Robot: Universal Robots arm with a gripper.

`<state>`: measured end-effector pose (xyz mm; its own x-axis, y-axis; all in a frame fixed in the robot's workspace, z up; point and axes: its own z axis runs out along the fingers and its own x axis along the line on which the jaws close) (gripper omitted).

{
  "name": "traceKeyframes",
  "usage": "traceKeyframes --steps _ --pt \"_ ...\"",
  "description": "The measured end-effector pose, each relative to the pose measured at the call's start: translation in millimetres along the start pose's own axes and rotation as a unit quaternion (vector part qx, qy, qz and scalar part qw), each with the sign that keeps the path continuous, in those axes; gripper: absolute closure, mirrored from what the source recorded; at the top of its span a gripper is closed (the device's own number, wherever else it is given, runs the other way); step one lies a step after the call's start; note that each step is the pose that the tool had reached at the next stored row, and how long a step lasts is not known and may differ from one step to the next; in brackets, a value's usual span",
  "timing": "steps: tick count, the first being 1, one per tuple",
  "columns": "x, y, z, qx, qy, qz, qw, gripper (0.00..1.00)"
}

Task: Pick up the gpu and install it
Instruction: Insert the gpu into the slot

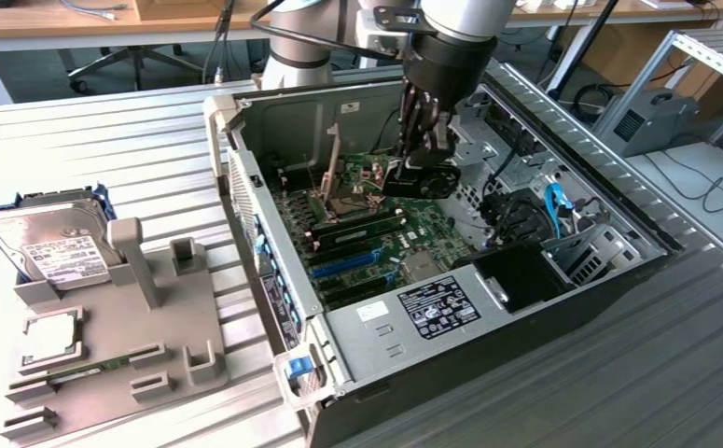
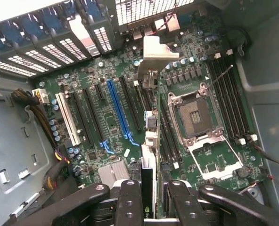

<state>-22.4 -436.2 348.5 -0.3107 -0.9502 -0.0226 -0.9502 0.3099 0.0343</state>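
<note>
My gripper [image 1: 419,154] reaches down into the open computer case [image 1: 461,313] and is shut on the gpu [image 1: 419,179], a thin black card hanging edge-down above the green motherboard [image 1: 393,229]. In the wrist view the gpu [image 2: 148,176] runs edge-on away from between the two black fingers [image 2: 130,200], ending in its silver bracket [image 2: 156,49]. The gripper [image 2: 152,193] clamps the card on both flat sides. The card hovers over the board between the long blue slot [image 2: 118,110] and the cpu socket [image 2: 196,117]. I cannot tell whether its edge touches a slot.
Case walls, drive cage [image 1: 591,257] and cable bundles [image 2: 54,141] surround the board closely. On the slatted table at the exterior view's left stands a grey holder [image 1: 125,345] with a silver hard drive [image 1: 50,245], a processor chip [image 1: 48,338] and a green memory stick [image 1: 88,366].
</note>
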Motion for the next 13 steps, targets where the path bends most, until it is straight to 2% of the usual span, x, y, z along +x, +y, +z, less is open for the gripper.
traceKeyframes --steps 13 --pt "0.0 0.0 0.1 -0.0003 0.0004 -0.011 0.9999 0.74"
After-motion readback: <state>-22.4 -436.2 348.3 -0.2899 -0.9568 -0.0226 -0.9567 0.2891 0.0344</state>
